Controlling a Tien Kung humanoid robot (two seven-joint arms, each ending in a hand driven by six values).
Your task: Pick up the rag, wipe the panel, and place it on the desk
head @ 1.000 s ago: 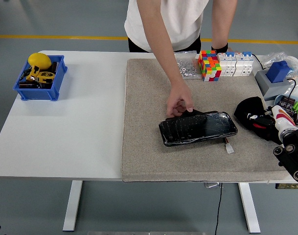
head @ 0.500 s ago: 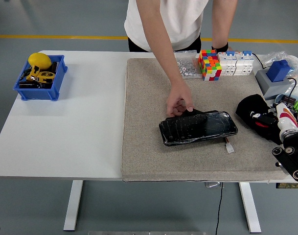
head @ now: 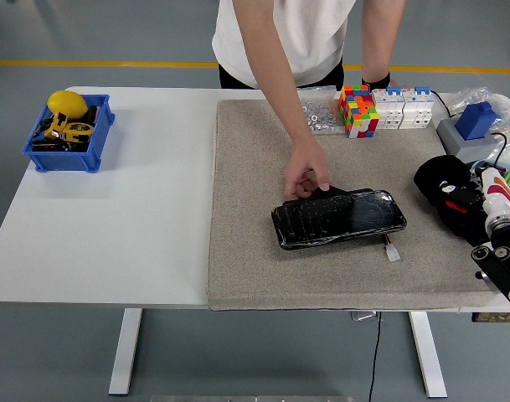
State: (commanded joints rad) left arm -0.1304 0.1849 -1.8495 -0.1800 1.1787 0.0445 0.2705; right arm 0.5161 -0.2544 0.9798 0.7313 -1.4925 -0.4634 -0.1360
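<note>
Head view: the right hand (head: 466,203) comes in from the right edge and sits at the mat's (head: 255,251) right side; its fingers are curled into the black rag (head: 443,180), clamped on it; the rag bunches over and around the fingers, low over the mat, and whether it touches the mat cannot be told; the panel (head: 338,219), black and glossy, lies near the mat's middle, to the left of the hand and apart from the rag; a small white connector (head: 393,250) lies just beside the panel's lower right corner; a person stands at the far side, one hand (head: 307,174) pressing on the panel's upper left edge; behind, a coloured cube (head: 358,111) stands beside white blocks (head: 403,109) near the mat's far edge; a blue bin (head: 69,134) with a yellow thing in it sits on the table (head: 112,234) at far left, well apart from the rest.
</note>
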